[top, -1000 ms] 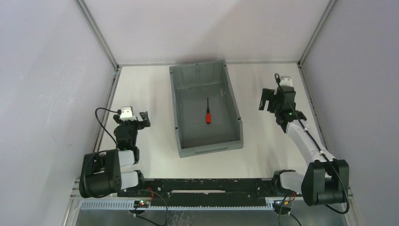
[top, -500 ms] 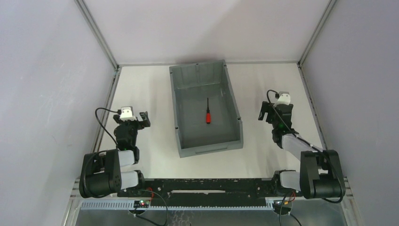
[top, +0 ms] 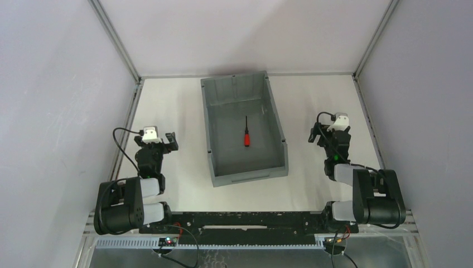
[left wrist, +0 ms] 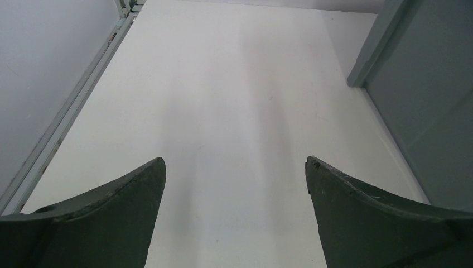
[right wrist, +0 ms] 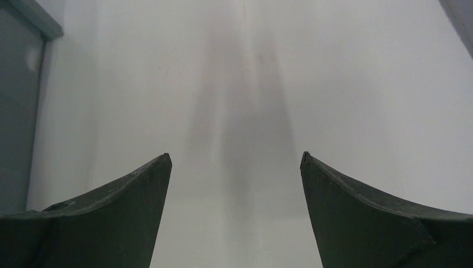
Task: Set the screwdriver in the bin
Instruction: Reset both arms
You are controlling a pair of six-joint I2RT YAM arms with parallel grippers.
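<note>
Right gripper (right wrist: 235, 156) spread wide, its wrist view clipping the bin (right wrist: 14, 111)

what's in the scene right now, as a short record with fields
screwdriver: lying flat on the bin floor, handle toward the arms
bin: mid table, open top
left tool: open, empty, over bare table left of the bin
right tool: open, empty, over bare table right of the bin
task: looks done
</note>
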